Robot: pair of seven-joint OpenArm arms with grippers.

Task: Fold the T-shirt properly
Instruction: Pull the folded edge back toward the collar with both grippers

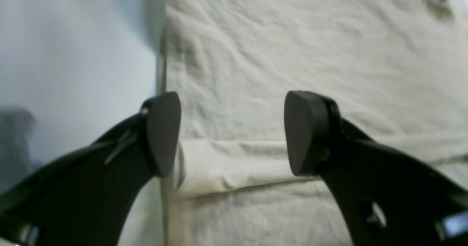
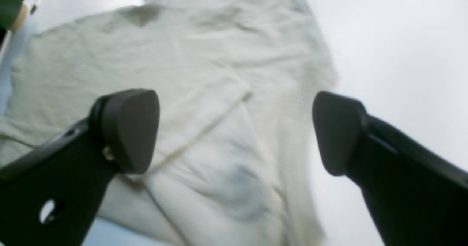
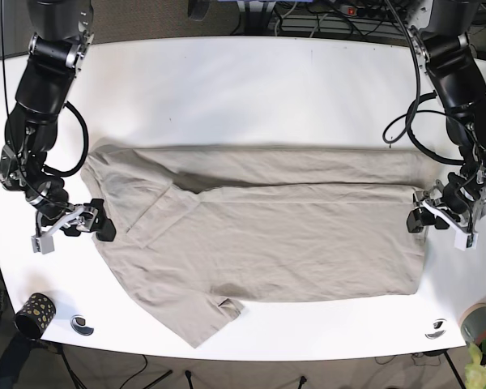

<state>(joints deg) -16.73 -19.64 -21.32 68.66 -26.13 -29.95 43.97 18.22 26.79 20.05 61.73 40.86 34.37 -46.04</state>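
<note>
T-shirt (image 3: 259,235), half-folded on bench (image 3: 243,81): left gripper (image 3: 439,215) at 3 o'clock, right gripper (image 3: 74,225) at 9, fingers wide, empty; uneven pinches risk a skewed, bunched fold.

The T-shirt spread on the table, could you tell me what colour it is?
The plain cotton T-shirt is off-white cream, with no print; the base view shows it best.

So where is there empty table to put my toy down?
The table is bare across the whole back, behind the T-shirt. The front strip is narrow, with a cup at its left end and a pot at its right.
</note>
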